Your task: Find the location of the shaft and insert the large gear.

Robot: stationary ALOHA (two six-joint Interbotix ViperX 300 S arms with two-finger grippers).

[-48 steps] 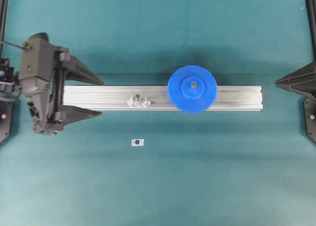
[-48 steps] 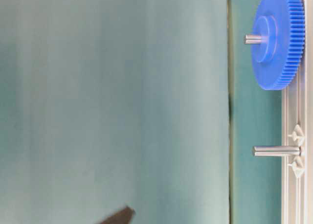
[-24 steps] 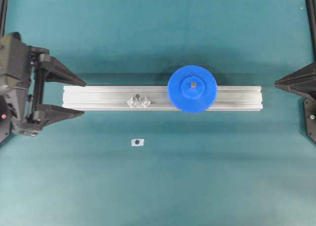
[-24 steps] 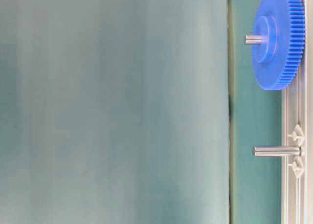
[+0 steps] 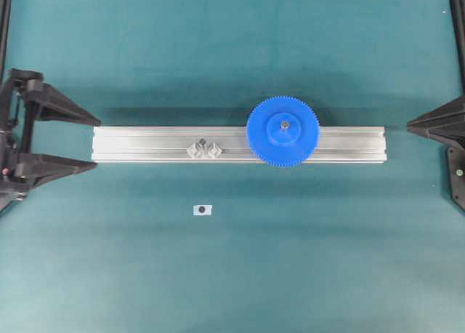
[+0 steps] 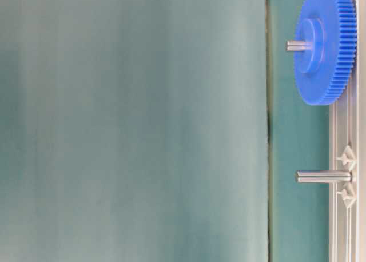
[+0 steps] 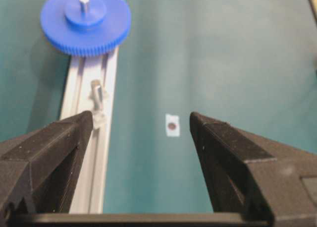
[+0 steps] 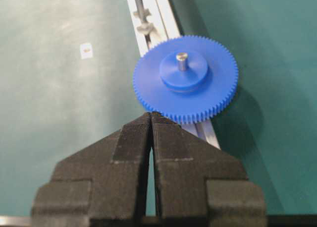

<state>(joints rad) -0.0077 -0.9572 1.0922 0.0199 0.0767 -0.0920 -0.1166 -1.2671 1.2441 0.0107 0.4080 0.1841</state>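
Note:
The large gear [image 5: 282, 131] is bright blue and lies flat on the aluminium rail [image 5: 145, 144]. The shaft [image 5: 285, 124] pokes up through its hub; the tip also shows in the table-level view [image 6: 296, 45] and in the right wrist view [image 8: 182, 61]. A single pin [image 5: 204, 143] stands bare on clear diamond mounts further left on the rail. My left gripper [image 5: 98, 142] is open and empty at the rail's left end. My right gripper [image 5: 407, 126] is shut and empty, off the rail's right end, apart from the gear [image 8: 185, 81].
A small white tag with a dark dot [image 5: 202, 209] lies on the teal mat in front of the rail; it also shows between my left fingers [image 7: 172, 125]. Black frame posts stand at the far left and right edges.
My left arm has drawn back to the left, away from the rail, with its gripper still open. The gear, the pin and my right gripper have not moved.

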